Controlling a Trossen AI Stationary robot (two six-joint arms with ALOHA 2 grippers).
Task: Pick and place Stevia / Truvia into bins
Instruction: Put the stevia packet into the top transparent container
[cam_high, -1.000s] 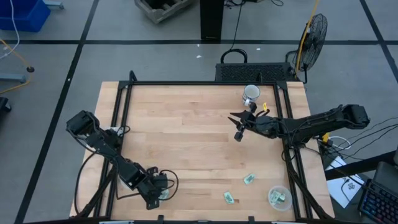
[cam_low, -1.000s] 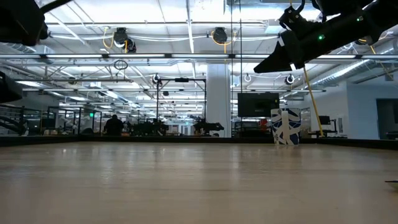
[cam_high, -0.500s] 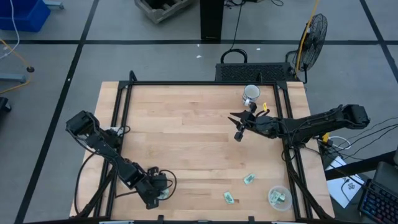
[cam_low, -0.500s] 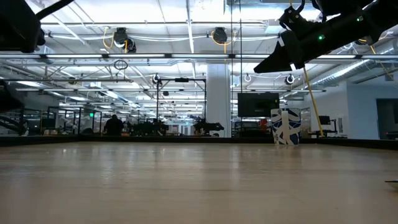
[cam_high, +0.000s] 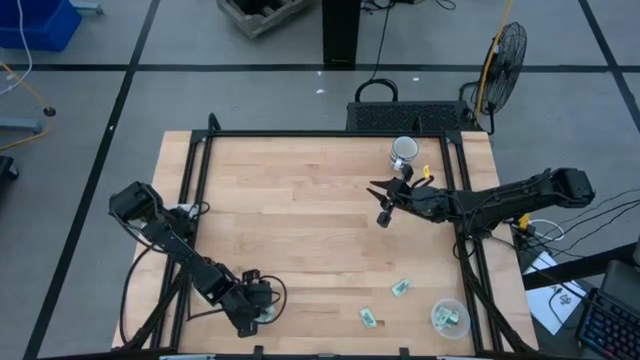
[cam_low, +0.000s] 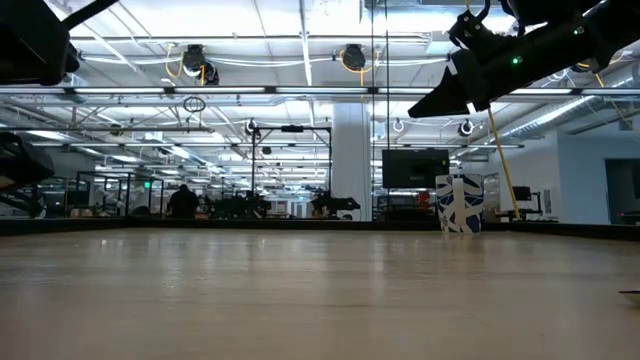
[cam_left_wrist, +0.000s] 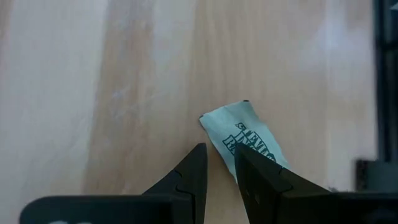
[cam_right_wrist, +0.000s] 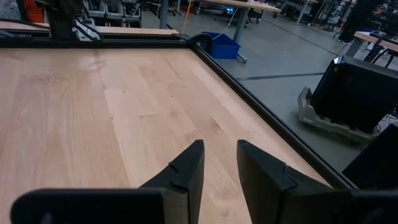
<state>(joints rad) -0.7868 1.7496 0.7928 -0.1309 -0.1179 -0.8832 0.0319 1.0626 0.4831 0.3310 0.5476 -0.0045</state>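
My left gripper is low over the table's near-left part, pointing down, its fingers a narrow gap apart. A pale green sachet lies flat on the wood right beside that gap, its lower end hidden behind one finger. Two more sachets lie flat near the near edge. A clear cup with sachets inside stands at the near-right corner. I cannot make out a second cup. My right gripper hangs high over the table's right half, fingers slightly apart, touching nothing. My left gripper comes at the sachet from above. One finger covers the sachet's near end in the wrist view. The sachet lies flat on the wood. Whether the finger touches it, I cannot tell.
A white mug stands at the far right of the table. A black frame rail runs along the table's sides. Bare wood fills the middle of the table.
My left arm has lowered slightly, its gripper staying low over the near-left part. The right arm has kept still.
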